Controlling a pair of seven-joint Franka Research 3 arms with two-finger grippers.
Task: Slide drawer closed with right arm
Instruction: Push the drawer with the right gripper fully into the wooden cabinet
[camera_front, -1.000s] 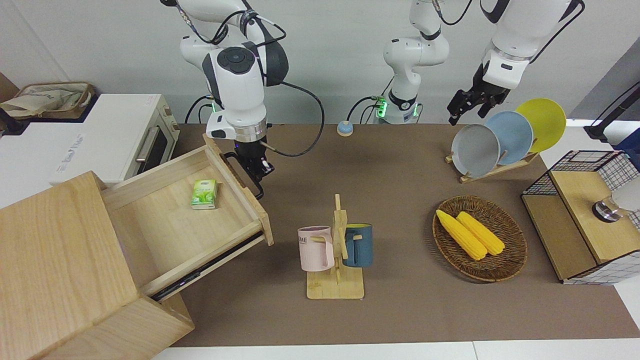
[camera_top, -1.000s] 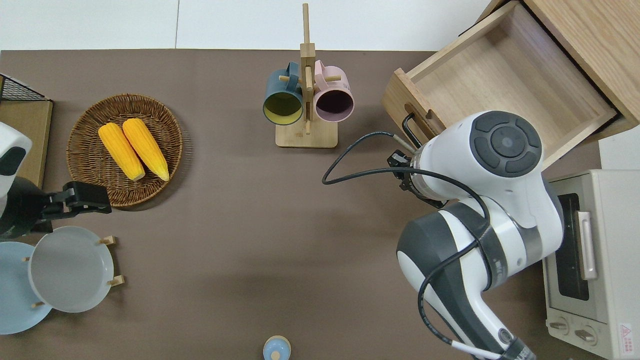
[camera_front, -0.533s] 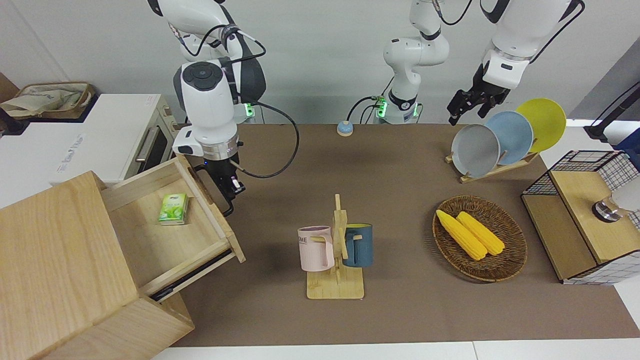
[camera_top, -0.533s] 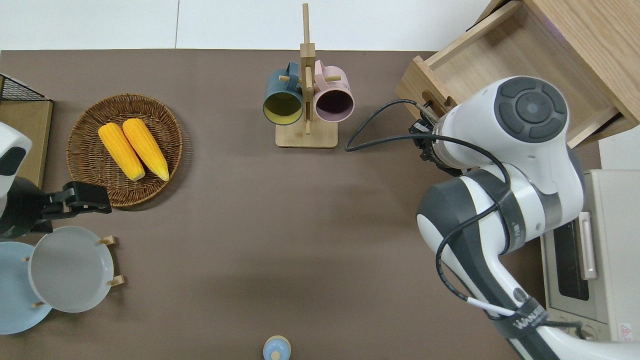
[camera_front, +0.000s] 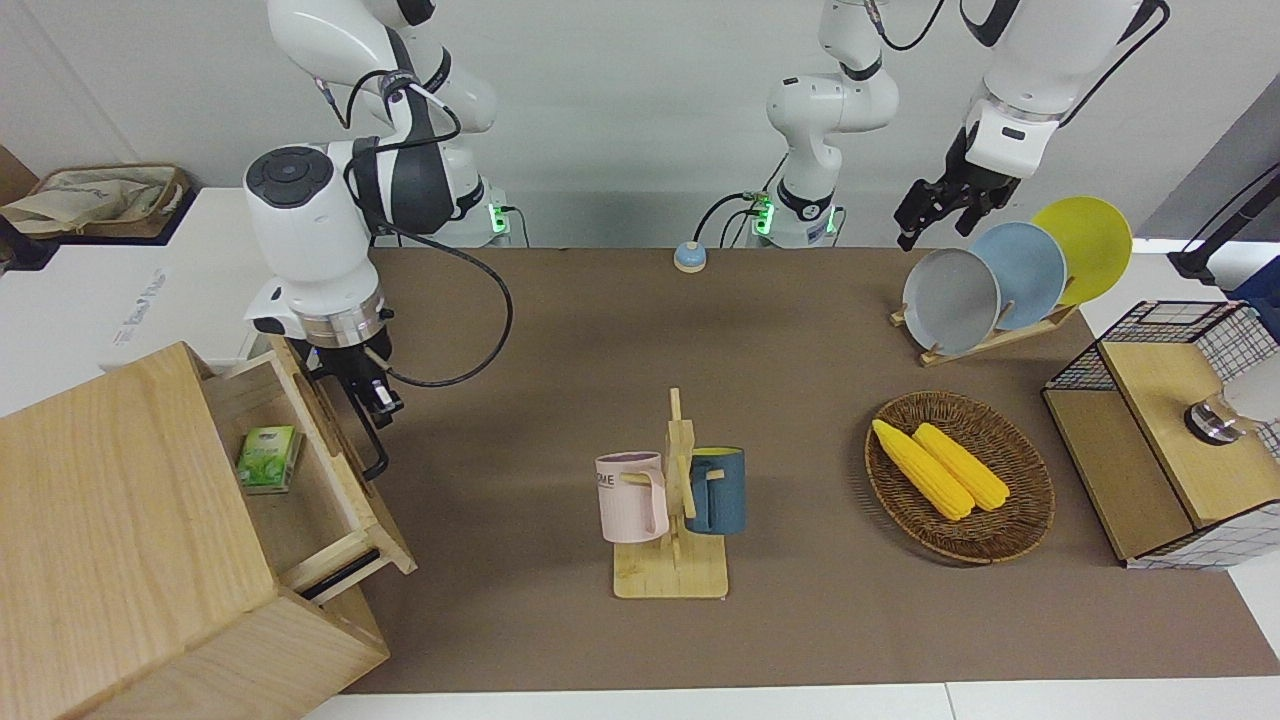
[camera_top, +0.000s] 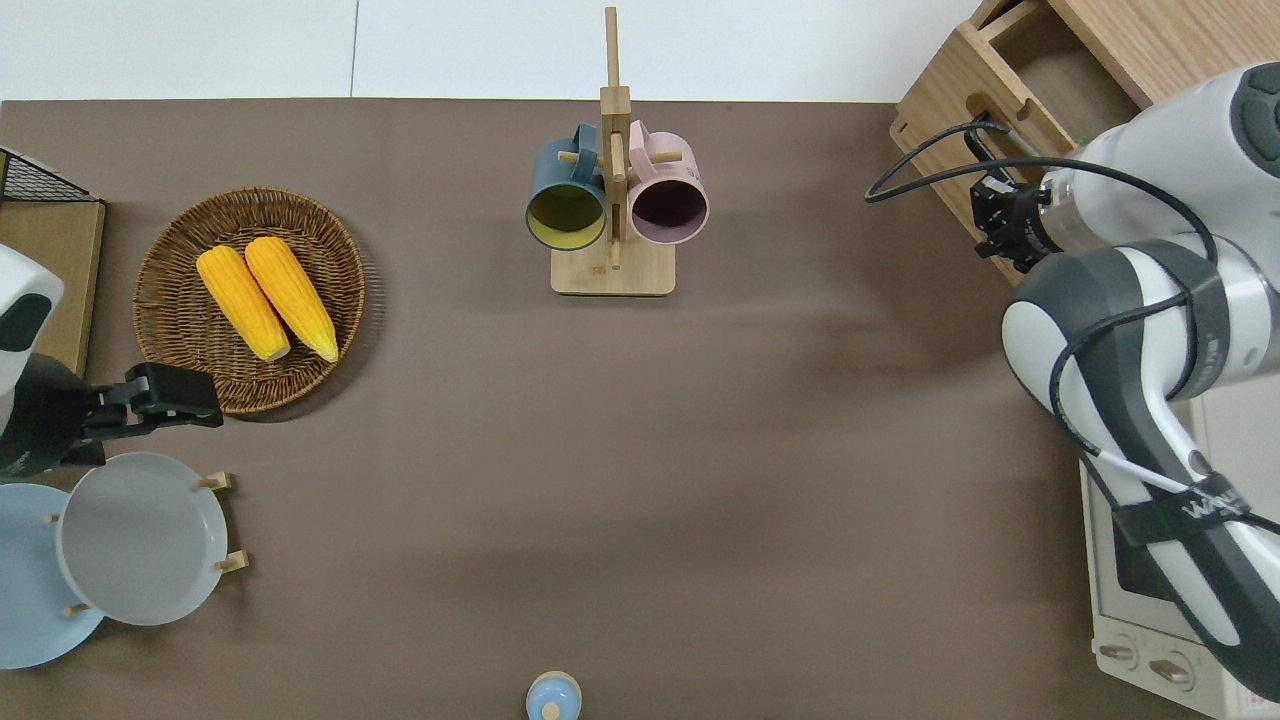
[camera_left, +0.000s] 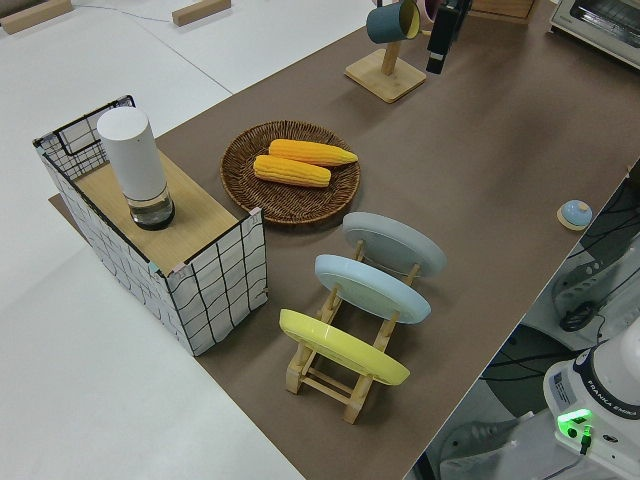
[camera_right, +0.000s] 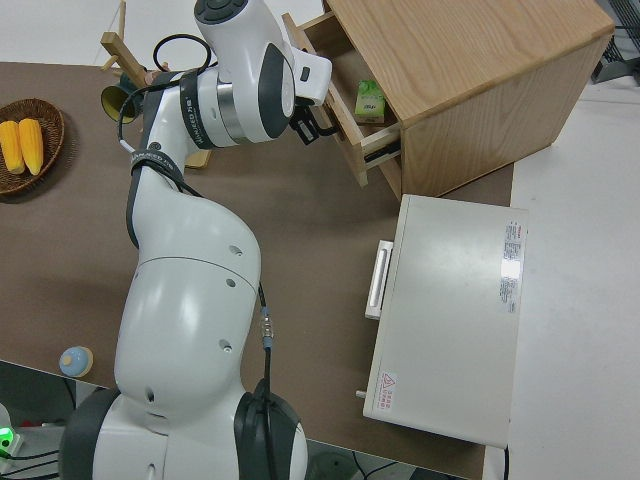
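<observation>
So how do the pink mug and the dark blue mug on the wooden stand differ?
The pink mug is pale with dark lettering on its side; the dark blue mug is plain. In the overhead view the pink mug's inside looks dark, the blue one's yellow-green. Both hang by their handles from the wooden stand.

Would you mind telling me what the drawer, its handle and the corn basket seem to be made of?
The drawer looks like pale unpainted wood with a matt finish: grain lines show on its boards. Its handle appears to be black metal bar, thin and bent, though coated plastic is possible. The basket looks like brown woven wicker, judging by its ribbed weave.
</observation>
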